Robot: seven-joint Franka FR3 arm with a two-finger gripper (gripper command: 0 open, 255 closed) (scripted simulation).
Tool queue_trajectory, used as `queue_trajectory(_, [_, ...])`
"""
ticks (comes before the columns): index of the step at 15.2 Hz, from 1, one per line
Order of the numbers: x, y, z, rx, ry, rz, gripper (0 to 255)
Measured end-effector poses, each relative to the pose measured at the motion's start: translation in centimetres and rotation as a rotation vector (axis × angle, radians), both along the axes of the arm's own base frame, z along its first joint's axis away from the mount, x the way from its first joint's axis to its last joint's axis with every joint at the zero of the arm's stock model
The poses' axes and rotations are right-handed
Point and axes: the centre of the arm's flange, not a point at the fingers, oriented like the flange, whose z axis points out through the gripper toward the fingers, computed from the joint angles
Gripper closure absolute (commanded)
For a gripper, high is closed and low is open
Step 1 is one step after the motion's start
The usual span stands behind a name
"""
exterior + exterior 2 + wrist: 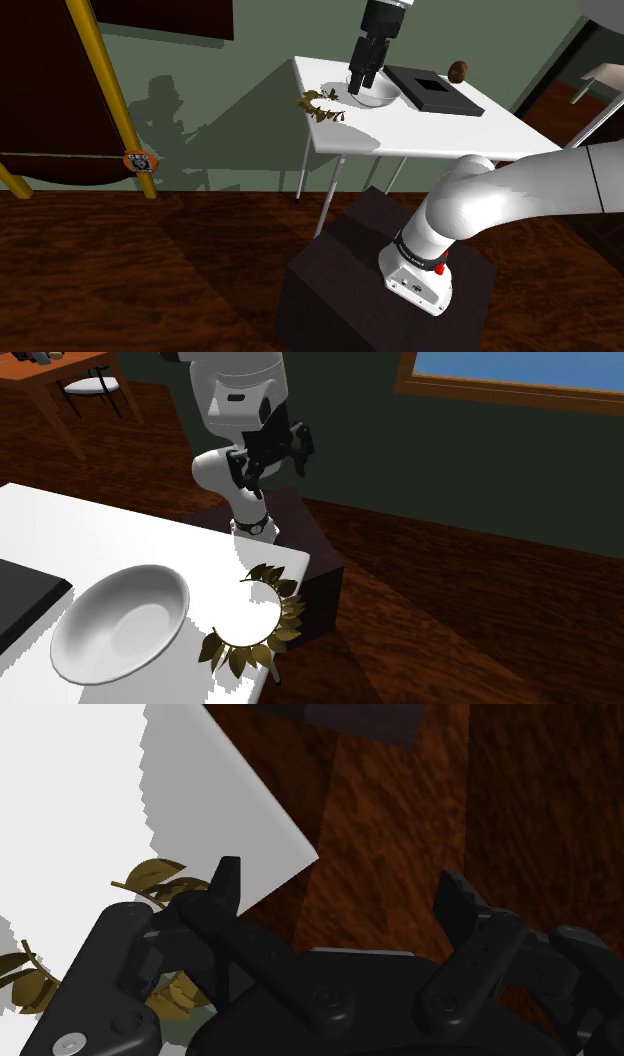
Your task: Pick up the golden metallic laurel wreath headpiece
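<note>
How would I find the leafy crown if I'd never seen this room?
Look at the white table. At its corner, beside the white bowl, lies a golden laurel wreath. It alone is leafy and gold; the bowl is smooth and white.

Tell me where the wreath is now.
In the shoulder view, the wreath lies at the table's left edge, just left of the white bowl.
</note>
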Motion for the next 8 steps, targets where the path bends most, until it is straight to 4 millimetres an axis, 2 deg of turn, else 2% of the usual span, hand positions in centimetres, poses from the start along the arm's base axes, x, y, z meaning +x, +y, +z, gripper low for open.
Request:
queue_trajectory(3, [1.2,-0.5,-0.8,0.003,0.005,-0.006,0])
queue_trajectory(8, [6.3,-2.5,-4.1,0.014,0.020,-0.032,0])
